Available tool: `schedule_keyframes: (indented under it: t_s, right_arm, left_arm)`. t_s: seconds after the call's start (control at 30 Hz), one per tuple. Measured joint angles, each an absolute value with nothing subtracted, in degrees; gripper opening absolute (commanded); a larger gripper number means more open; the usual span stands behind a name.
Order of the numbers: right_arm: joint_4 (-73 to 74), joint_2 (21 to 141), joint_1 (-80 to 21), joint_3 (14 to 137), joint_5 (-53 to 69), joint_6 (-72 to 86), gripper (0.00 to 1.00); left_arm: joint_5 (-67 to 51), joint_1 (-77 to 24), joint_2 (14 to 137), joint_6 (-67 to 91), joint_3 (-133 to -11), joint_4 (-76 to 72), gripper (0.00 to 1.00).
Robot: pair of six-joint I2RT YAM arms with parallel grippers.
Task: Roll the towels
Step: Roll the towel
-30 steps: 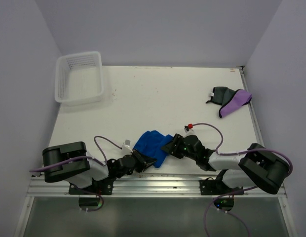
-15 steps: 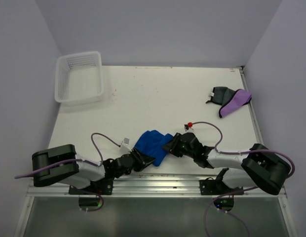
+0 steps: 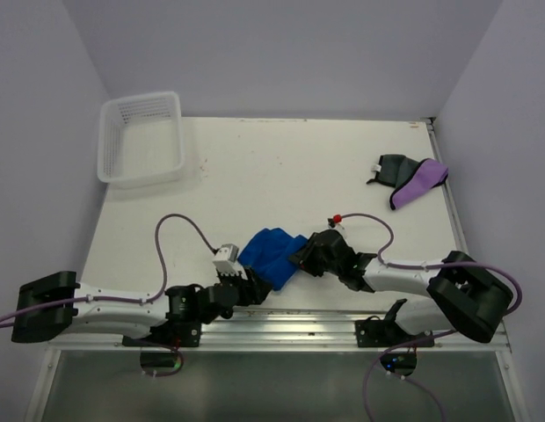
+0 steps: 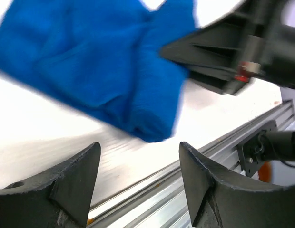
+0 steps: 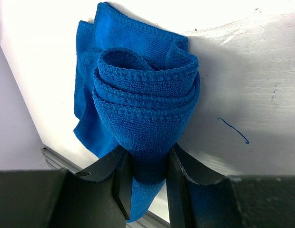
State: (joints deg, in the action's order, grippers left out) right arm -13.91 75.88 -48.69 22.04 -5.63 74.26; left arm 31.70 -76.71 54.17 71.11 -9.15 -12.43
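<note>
- The right end effector [image 5: 146, 176] is pinching the rolled end of the blue towel [image 5: 142, 104], its jaws closed on the cloth.
- The left end effector [image 4: 139, 154] is standing open and holding nothing, just beside the towel's near edge.
- The blue towel is lying partly rolled on the table [image 3: 281, 167], near its front edge, between the two arms.
- The purple towel [image 3: 419, 185] and the dark grey towel [image 3: 391, 167] are lying touching each other at the far right, well apart from the white basket [image 3: 142, 179] in the far left corner.

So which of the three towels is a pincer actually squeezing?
The bright blue towel: the right pincer grips its rolled end. The purple towel and dark grey towel lie far right, untouched.
</note>
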Motion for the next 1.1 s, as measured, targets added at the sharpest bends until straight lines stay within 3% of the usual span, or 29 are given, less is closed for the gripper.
schedule_keyframes:
  t_s: [0.23, 0.47, 0.73, 1.1]
  right_arm:
    - [-7.3, 77.6, -48.6, 27.0, -5.3, 74.6, 0.08]
    - [-3.3, 77.6, -47.4, 28.4, -4.0, 74.5, 0.08]
    - [-1.0, 76.3, -46.1, 28.4, -2.3, 73.6, 0.08]
    - [1.4, 74.9, -45.5, 28.5, -1.3, 72.2, 0.09]
  left_arm:
    - [46.1, -89.2, 64.8, 44.5, -25.1, -10.7, 0.7]
    - [54.5, -94.3, 67.7, 23.0, -24.4, -16.6, 0.71]
    - [54.5, -94.3, 67.8, 6.2, -17.6, -30.6, 0.71]
    - [48.3, -94.3, 78.9, -7.5, -13.1, -52.1, 0.73]
